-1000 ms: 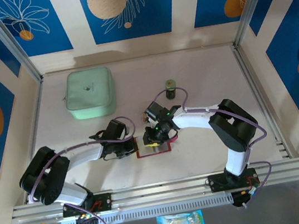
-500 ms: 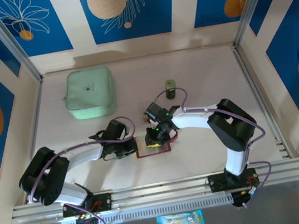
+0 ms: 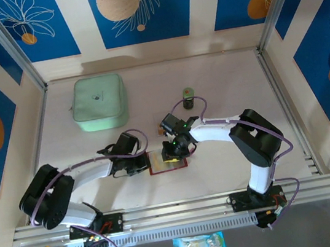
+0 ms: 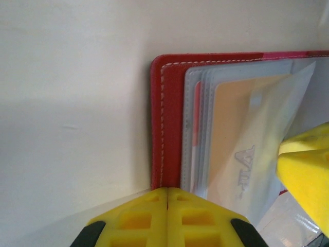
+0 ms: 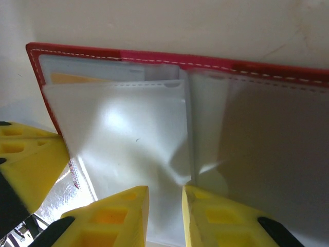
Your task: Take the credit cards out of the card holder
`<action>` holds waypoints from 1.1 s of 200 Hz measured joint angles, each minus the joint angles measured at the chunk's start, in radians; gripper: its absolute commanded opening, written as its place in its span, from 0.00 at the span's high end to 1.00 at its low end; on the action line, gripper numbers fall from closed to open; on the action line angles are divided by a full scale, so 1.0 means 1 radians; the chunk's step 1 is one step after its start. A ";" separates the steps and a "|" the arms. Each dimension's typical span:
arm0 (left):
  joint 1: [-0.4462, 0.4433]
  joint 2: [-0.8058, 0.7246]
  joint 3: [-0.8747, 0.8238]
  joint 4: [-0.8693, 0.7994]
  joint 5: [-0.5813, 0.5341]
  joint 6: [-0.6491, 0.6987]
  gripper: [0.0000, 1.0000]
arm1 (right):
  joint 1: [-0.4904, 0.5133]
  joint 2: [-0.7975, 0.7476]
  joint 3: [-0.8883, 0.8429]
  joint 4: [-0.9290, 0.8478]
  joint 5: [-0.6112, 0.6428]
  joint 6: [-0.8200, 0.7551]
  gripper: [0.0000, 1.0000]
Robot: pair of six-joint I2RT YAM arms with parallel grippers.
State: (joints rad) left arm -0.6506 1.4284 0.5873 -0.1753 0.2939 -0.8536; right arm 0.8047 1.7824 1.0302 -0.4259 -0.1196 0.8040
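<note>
Now: left gripper (image 4: 167, 198) closed, pinning card holder (image 4: 169, 82) edge; right gripper (image 5: 165, 198) slightly parted around clear sleeve (image 5: 128, 134). Pinch tan card (image 4: 231, 128) itself, not film.

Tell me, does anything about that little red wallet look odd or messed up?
Mildly. The card holder lies open on the table, and one clear sleeve is lifted and crumpled near the right tool instead of lying flat. A tan credit card sits inside a sleeve. Nothing looks torn or spilled.

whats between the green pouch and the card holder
The left gripper in the top external view: it is between the green pouch and the card holder.
</note>
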 measured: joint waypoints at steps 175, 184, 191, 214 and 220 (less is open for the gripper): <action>-0.068 0.035 0.082 0.071 0.050 -0.085 0.71 | -0.046 -0.029 -0.097 0.119 -0.080 0.002 0.75; -0.073 0.049 0.086 0.080 0.051 -0.088 0.72 | -0.046 -0.032 -0.101 0.123 -0.080 0.002 0.75; -0.077 0.058 0.090 0.083 0.052 -0.091 0.73 | -0.046 -0.036 -0.105 0.125 -0.080 0.002 0.75; -0.087 0.077 0.105 0.087 0.054 -0.093 0.77 | -0.046 -0.046 -0.114 0.127 -0.079 0.002 0.75; -0.089 0.080 0.110 0.086 0.054 -0.094 0.77 | -0.046 -0.051 -0.117 0.126 -0.079 0.002 0.75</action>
State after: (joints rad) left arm -0.7395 1.5089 0.6971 -0.0891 0.3481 -0.9478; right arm 0.7589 1.7309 0.9134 -0.2996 -0.1982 0.8062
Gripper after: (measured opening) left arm 0.236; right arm 0.250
